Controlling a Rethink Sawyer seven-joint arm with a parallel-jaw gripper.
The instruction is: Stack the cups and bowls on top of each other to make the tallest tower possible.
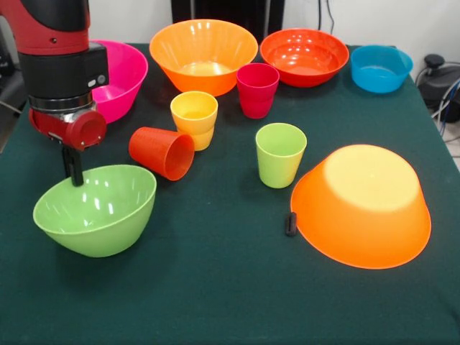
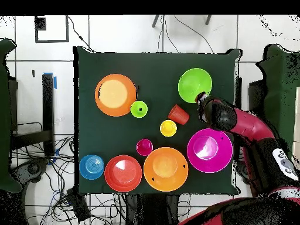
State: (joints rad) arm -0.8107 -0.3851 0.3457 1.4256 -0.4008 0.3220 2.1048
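Observation:
My gripper (image 1: 73,175) is at the left of the front view, shut on the far rim of the lime green bowl (image 1: 97,210), which hangs tilted at the table. Overhead, the gripper (image 2: 202,98) is at the edge of this bowl (image 2: 195,84). An orange-red cup (image 1: 162,152) lies on its side beside it. The yellow cup (image 1: 194,118), crimson cup (image 1: 257,90) and lime green cup (image 1: 279,153) stand upright mid-table. One large orange bowl (image 1: 361,205) lies upside down at the right. The pink bowl (image 1: 123,75), second orange bowl (image 1: 203,54), red-orange bowl (image 1: 304,56) and blue bowl (image 1: 381,68) stand along the far edge.
A small black object (image 1: 290,223) lies against the upturned orange bowl's rim. The table is covered in dark green cloth (image 1: 215,287). Cables and dark equipment (image 1: 440,79) sit off the table's right side.

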